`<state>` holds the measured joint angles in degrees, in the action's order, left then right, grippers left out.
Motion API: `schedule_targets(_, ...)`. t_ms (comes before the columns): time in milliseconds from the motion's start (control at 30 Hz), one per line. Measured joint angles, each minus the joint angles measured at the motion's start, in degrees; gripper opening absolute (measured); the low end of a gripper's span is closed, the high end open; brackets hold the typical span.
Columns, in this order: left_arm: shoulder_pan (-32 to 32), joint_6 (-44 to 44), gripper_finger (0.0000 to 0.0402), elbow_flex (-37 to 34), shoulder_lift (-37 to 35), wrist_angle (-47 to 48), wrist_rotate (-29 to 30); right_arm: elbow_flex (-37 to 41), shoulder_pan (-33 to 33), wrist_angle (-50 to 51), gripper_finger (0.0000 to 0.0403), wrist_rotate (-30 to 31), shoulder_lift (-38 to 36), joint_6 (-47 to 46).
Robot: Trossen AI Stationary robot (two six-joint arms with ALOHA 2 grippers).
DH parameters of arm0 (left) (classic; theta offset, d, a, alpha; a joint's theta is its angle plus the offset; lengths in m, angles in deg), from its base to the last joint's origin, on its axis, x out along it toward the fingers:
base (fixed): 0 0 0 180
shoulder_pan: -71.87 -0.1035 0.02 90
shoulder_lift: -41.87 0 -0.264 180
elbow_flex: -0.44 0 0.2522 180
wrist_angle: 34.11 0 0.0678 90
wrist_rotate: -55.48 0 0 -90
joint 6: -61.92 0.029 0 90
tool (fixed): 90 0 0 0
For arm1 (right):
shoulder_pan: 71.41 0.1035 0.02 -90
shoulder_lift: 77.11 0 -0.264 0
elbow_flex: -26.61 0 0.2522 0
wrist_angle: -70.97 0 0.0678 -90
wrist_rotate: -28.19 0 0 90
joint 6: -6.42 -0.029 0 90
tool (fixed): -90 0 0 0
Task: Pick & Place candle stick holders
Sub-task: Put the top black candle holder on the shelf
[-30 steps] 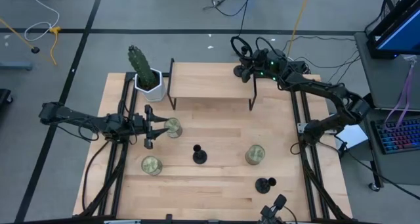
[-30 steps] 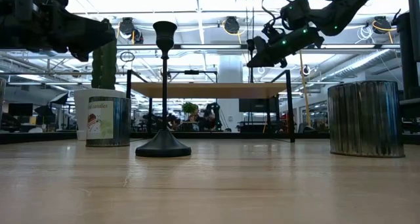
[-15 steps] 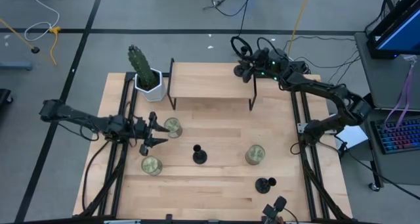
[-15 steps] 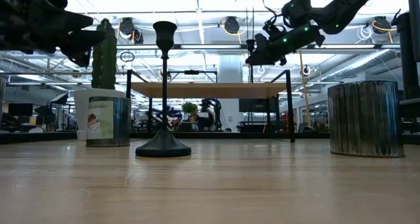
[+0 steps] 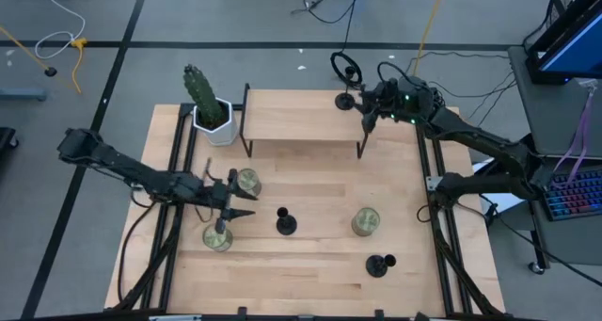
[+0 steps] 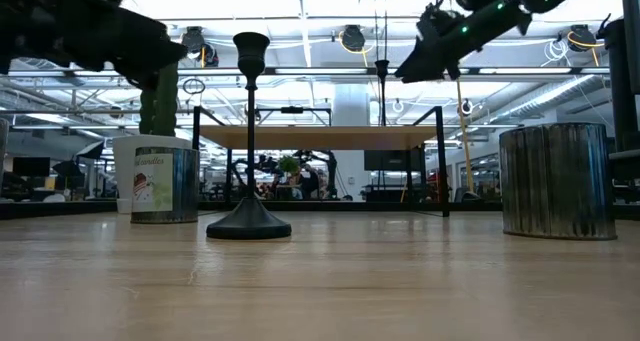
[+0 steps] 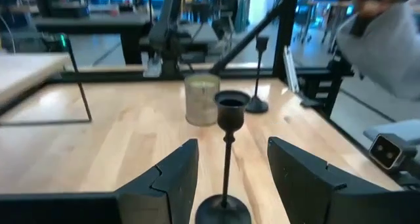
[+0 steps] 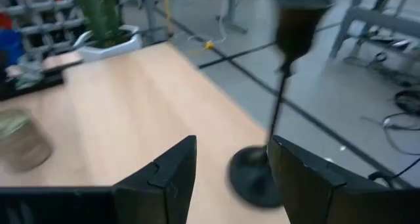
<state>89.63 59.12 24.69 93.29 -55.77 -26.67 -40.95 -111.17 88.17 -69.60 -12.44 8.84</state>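
Three black candle stick holders show. One (image 5: 345, 101) stands by its round base on the far right corner of the raised wooden shelf (image 5: 301, 116). My right gripper (image 5: 370, 112) is open just to its right, the holder (image 8: 283, 86) a little ahead of the fingertips, apart from them. A second holder (image 5: 286, 222) stands mid-table. My left gripper (image 5: 245, 209) is open to its left and points at it; its stem (image 7: 226, 152) shows ahead between the fingers, untouched. The third (image 5: 379, 264) stands near the front right.
Three glass candle jars stand on the table (image 5: 247, 181), (image 5: 217, 236), (image 5: 365, 221). A cactus in a white pot (image 5: 209, 104) sits at the far left beside the shelf. The shelf's black legs (image 5: 360, 142) rise from the table.
My right gripper has opened, let go of the holder on the shelf and drawn back toward the table's right edge; the holder stays upright there. My left gripper has gone toward the near edge and right, toward the middle holder, still open.
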Motion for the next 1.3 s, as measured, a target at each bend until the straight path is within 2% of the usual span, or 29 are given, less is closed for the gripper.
schedule_targets(200, 0.0, -3.7, 0.0191, 4.2, 13.1, -0.1, 4.1, 0.0, 7.3, 3.8, 0.0177, 0.0, -3.9, 0.0)
schedule_targets(300, 0.0, -7.0, 0.0191, 6.1, 19.8, -2.8, 4.2, 0.0, 11.4, 5.6, 0.0178, 0.0, -5.3, 0.0)
schedule_targets(500, 0.3, -6.1, 0.0191, 10.0, 31.0, -6.8, 4.2, 0.0, 18.0, 8.2, 0.0176, 0.0, -5.9, -1.1)
schedule_targets(733, 1.4, -2.6, 0.0191, 13.9, 39.8, -12.1, 3.0, 0.0, 22.7, 9.0, 0.0174, 0.2, -5.9, -1.8)
schedule_targets(867, 1.5, 0.0, 0.0186, 15.5, 42.6, -14.4, 3.0, 0.0, 23.9, 8.2, 0.0173, 0.2, -5.9, -1.7)
schedule_targets(1000, 1.5, 1.6, 0.0141, 16.0, 43.1, -14.4, 1.7, 0.0, 24.1, 8.2, 0.0173, 0.2, -5.9, -1.7)
schedule_targets(1200, 1.4, 0.6, 0.002, 16.1, 42.7, -16.8, 4.1, 0.0, 24.1, 8.2, 0.0169, 0.2, -5.9, -1.7)
schedule_targets(1300, 1.1, -0.4, 0.002, 16.5, 42.1, -18.5, 5.1, 0.0, 24.1, 8.2, 0.0169, 0.2, -5.9, -1.7)
